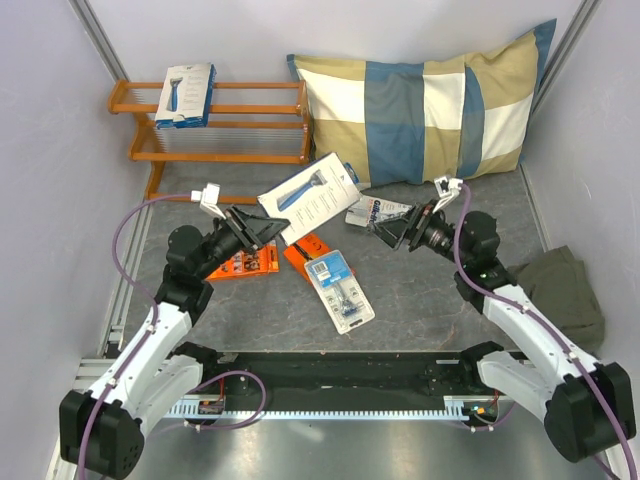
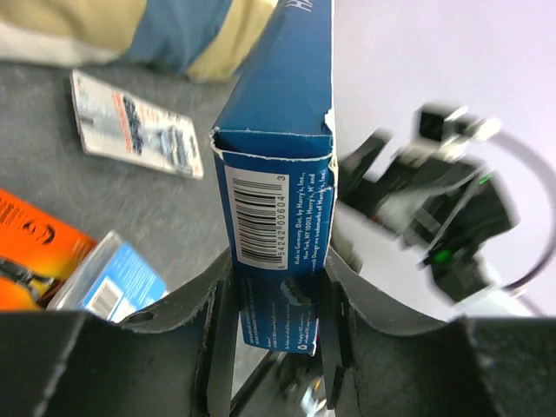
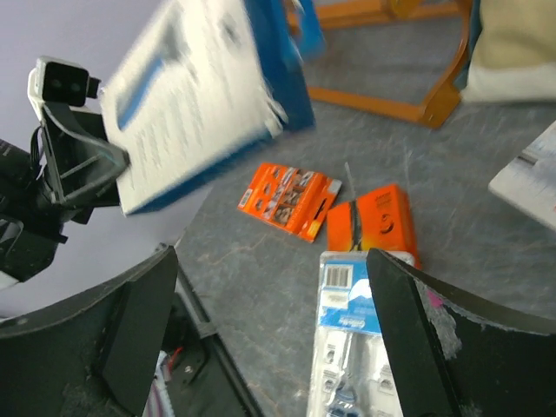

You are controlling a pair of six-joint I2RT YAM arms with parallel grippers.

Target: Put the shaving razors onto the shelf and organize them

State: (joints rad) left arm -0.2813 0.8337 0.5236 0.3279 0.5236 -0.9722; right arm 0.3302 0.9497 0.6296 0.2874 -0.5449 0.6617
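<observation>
Grey counter point(image 1: 430, 300): your left end effector point(image 1: 268, 226) clamps white box point(image 1: 310, 193); right end effector point(image 1: 385, 230) gapes empty. Next, pass box to right end effector.

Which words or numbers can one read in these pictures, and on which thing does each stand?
"54242 00604": under the barcode on the held box.
"Made in Germany. Dist. by Harry's, Inc.": beside that barcode.
"Gillette": on the white blister pack by the right end effector.
Print on the other blister pack, orange packs and shelf box: too small or blurred.

A lab test cell — bare grey walls point(image 1: 50, 150) and aluminium framing point(image 1: 100, 42).
</observation>
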